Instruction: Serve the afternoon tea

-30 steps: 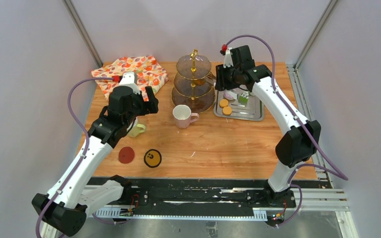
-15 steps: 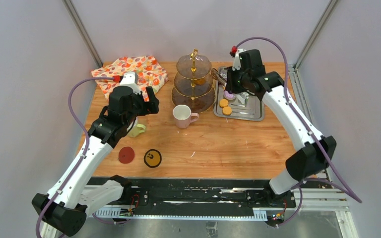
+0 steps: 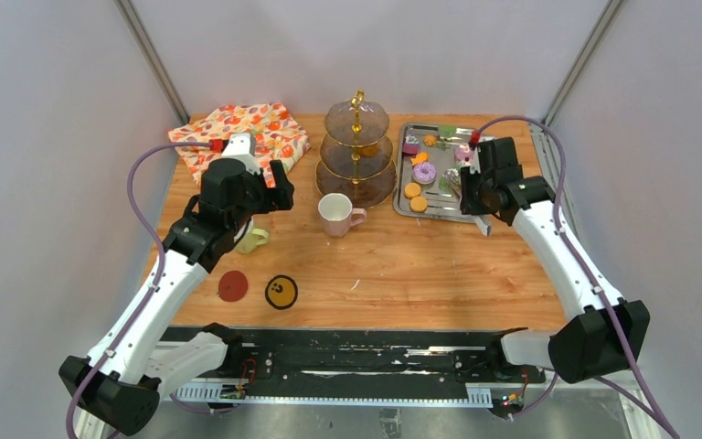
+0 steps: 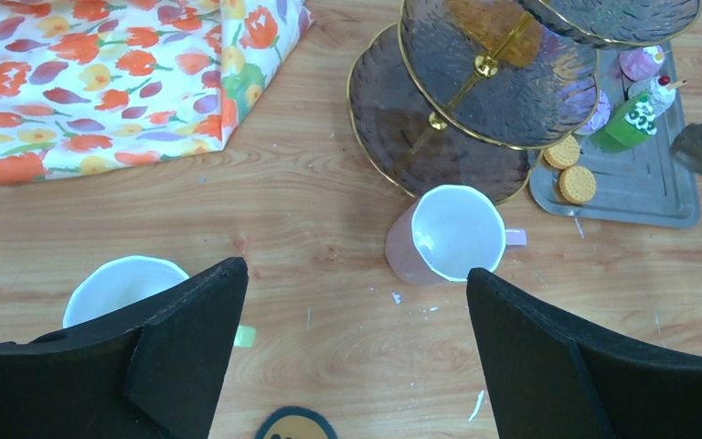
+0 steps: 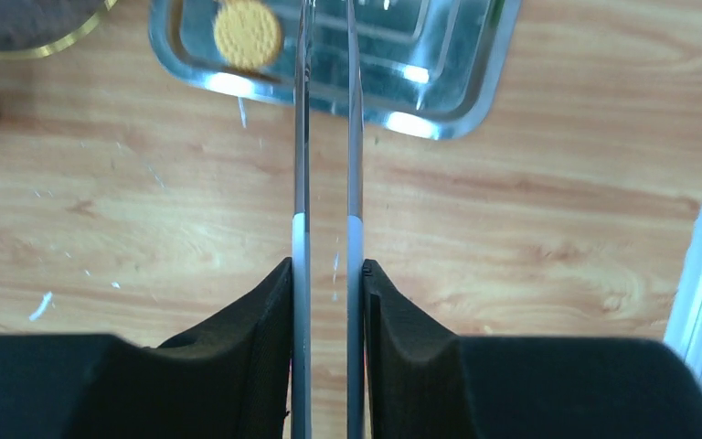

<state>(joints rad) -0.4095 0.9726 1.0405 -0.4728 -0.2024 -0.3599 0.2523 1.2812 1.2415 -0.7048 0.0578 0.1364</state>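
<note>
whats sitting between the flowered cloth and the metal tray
The three-tier stand stands between the cloth and the tray. The top view shows this plainly, and the left wrist view shows it too.

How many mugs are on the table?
2. The pink mug stands just in front of the tiered stand. The yellow-green mug is to its left, partly hidden in the top view. No others show.

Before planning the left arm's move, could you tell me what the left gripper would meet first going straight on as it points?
Most likely the pink mug, which lies ahead between the open jaws of the left gripper; depth is unclear, so it might reach the table first.
</note>
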